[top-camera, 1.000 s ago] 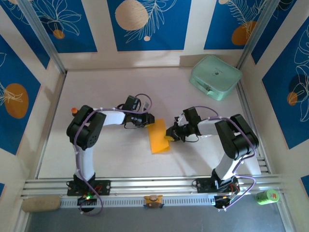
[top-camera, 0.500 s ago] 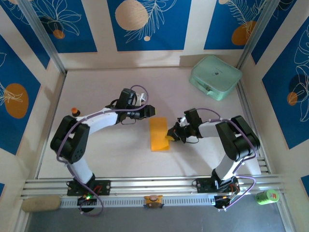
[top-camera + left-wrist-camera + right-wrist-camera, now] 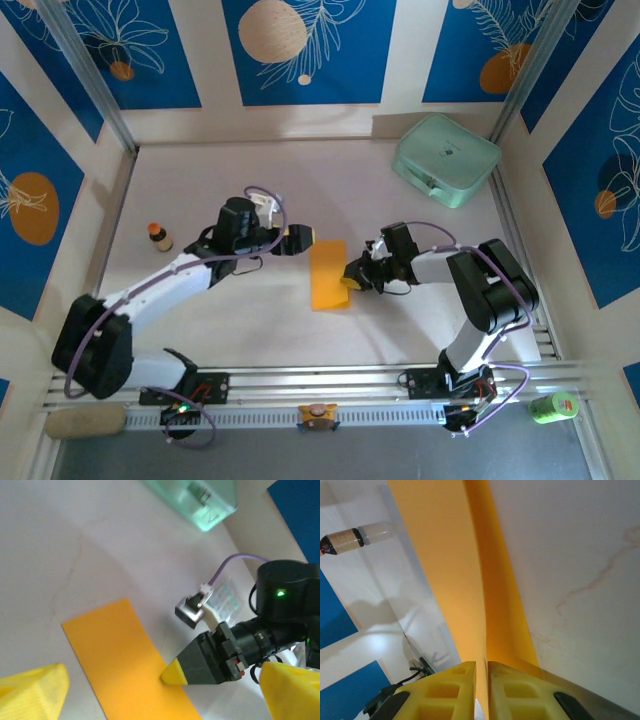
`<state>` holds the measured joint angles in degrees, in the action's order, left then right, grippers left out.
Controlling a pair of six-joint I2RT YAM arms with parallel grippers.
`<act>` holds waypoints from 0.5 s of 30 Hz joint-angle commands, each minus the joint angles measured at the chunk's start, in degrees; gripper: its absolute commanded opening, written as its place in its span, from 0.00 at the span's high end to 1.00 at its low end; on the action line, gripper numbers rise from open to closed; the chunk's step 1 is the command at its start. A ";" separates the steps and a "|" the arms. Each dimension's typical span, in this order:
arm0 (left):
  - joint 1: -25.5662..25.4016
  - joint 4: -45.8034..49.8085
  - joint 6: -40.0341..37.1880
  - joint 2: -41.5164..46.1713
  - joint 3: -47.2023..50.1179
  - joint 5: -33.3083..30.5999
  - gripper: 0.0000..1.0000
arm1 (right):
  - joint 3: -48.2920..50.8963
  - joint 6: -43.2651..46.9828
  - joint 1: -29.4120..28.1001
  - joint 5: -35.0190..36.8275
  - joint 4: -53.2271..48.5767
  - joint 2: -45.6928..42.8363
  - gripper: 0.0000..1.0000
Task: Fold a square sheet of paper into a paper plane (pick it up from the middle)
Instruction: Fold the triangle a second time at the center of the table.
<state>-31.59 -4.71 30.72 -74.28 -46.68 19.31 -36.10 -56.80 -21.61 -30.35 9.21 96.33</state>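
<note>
Sheet of paper (image 3: 328, 276): orange-yellow, folded to a strip, lying mid-bench (image 3: 250, 320). Right pincer (image 3: 349, 282): clenched on its right edge. Left pincer (image 3: 301, 237): released, beside its upper-left corner.

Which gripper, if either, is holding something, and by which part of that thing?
The right gripper pinches the folded sheet of paper at its right edge; the left gripper, jaws open, holds nothing.

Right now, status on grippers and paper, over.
Left gripper open, by far-left corner of folded sheet. Right gripper shut on its right edge; sheet lying on table. Bottle, mint case well off.
</note>
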 commanded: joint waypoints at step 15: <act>-6.74 -4.51 -0.52 5.02 11.55 -2.69 0.33 | -3.35 4.01 0.85 -3.01 -2.76 2.75 0.94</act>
<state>-33.54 -10.52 31.88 -67.35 -34.72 15.25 -38.26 -53.69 -21.02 -31.59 7.73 98.59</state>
